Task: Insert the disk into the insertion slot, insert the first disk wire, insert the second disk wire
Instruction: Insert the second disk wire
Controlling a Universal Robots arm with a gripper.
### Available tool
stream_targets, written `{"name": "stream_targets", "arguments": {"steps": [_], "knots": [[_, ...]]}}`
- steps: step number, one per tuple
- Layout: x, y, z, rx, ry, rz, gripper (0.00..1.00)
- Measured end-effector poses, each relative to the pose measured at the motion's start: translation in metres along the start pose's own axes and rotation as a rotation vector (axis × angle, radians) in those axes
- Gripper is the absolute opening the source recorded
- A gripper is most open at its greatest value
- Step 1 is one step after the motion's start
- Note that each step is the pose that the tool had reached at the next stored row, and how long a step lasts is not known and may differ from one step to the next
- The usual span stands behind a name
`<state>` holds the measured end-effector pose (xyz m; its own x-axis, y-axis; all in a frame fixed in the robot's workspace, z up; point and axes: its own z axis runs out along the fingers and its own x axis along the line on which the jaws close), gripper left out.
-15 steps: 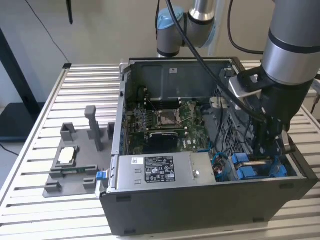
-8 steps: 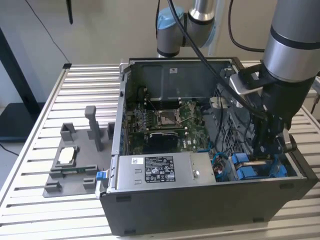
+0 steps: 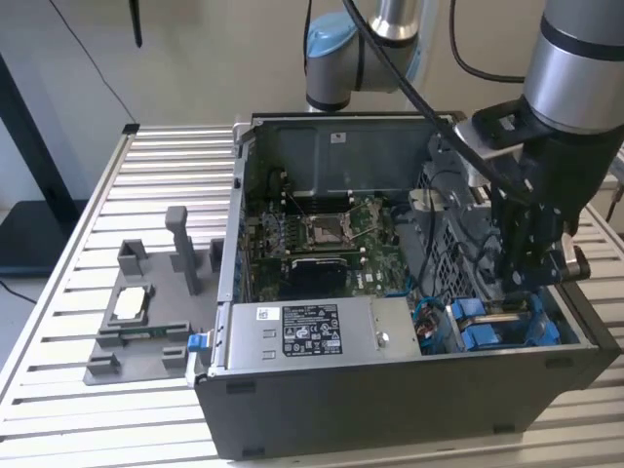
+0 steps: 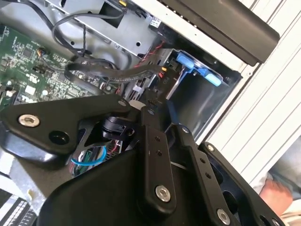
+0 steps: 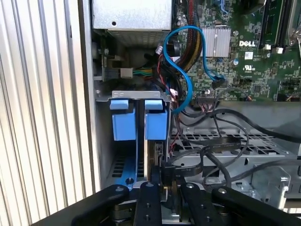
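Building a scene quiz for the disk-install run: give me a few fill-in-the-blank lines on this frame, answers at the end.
1. The gripper reaches down inside the open computer ____.
2. The disk sits in the insertion slot in a carrier frame coloured ____.
3. In the first wrist view, the looping cable above the slot is ____.
4. In the exterior view, the grey fixture stands on the slatted ____.

Answers: case; blue; blue; table

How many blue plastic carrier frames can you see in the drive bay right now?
2: both bright blue plastic carrier frames stand side by side in the grey metal drive bay, one nearer the case wall, the other beside the cables, above the black gripper. More may be hidden.
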<state>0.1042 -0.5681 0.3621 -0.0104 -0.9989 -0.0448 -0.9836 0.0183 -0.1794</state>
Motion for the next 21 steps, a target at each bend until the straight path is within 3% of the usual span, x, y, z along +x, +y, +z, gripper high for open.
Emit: {"name": "stream_targets", "arguments": {"steps": [7, 15, 19, 21], "knots": [[-0.0009, -0.0035, -0.0189, -0.0017, 0.0, 0.0, 0.24], [-0.0011, -0.002, -0.021, -0.0031, 0.002, 0.008, 0.24], [-0.0017, -0.0004, -0.021, -0.0256, 0.0036, 0.016, 0.24], [-0.0018, -0.0003, -0.021, -0.0437, 0.0042, 0.017, 0.24]]}}
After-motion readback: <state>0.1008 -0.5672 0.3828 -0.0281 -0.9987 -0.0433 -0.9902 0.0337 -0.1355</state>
